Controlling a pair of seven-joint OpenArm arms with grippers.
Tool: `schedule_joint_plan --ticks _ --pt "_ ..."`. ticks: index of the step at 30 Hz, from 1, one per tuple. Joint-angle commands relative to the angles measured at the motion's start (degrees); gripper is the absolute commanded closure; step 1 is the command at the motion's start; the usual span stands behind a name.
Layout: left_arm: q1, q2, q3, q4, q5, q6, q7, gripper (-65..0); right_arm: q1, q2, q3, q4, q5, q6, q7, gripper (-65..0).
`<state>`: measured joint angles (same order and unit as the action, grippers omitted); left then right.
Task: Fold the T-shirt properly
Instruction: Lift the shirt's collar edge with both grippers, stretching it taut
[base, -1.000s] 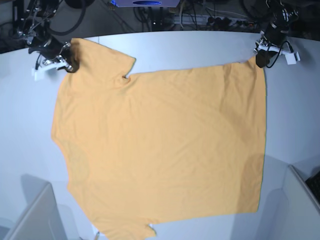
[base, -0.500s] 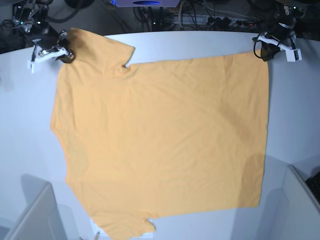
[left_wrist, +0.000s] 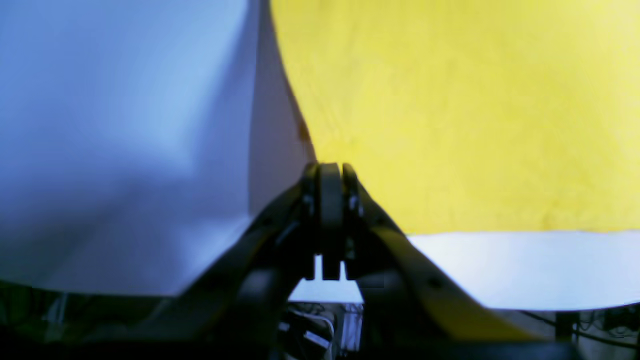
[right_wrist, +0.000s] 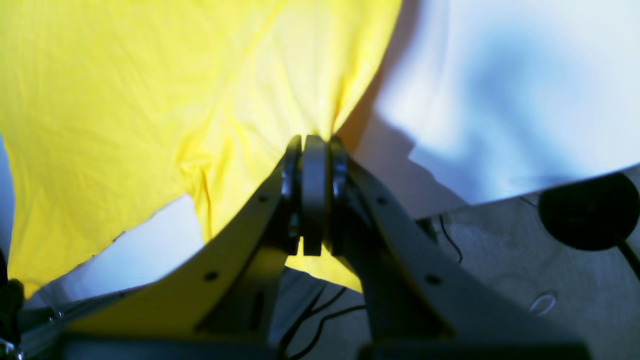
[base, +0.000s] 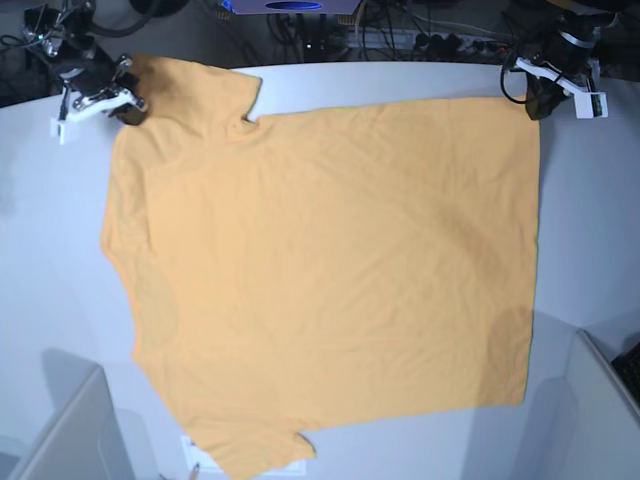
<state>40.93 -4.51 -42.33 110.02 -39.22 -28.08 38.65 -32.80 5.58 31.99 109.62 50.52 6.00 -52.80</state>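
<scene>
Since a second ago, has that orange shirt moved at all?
Yes. In the base view the T-shirt has slid toward the far edge of the table; both grippers, left and right, grip its far corners.

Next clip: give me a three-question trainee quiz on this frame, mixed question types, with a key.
1. True or false: the T-shirt lies spread open on the table.
2. Multiple choice: the left pincer grips which part? A) a sleeve B) a far corner of the body C) the near hem
3. Short answer: what does the right pincer hold?

Key
1. True
2. B
3. The far sleeve's edge; its jaws are shut on the fabric in the right wrist view.
</scene>
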Motion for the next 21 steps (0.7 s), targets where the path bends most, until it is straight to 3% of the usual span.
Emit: schedule_joint_plan --ticks 1,8,11,16,21 --pt "0.6 -0.5 -0.4 0.9 -0.7 0.0 -0.9 0.0 1.3 0.7 0.3 0.9 1.0 0.3 1.1 0.0" --pt "-2.6 -0.5 0.0 0.8 -0.7 0.1 -0.5 0.0 7.3 1.1 -0.2 0.7 0.4 -1.0 0.7 0.0" --pt "-5.2 -0.5 -0.4 0.7 -0.7 0.1 3.1 0.0 11.0 0.9 -0.2 0.6 -2.1 -3.7 -3.3 0.0" --pt "-9.5 -0.5 -0.5 0.6 -0.6 0.3 8.2 0.0 15.2 0.6 -0.1 0.7 -3.5 -3.7 -7.0 0.0" --pt "-12.4 -0.5 -0.1 0.8 -0.6 4.5 8.2 0.0 18.5 0.7 -0.2 0.6 -3.8 -3.9 -7.1 0.0"
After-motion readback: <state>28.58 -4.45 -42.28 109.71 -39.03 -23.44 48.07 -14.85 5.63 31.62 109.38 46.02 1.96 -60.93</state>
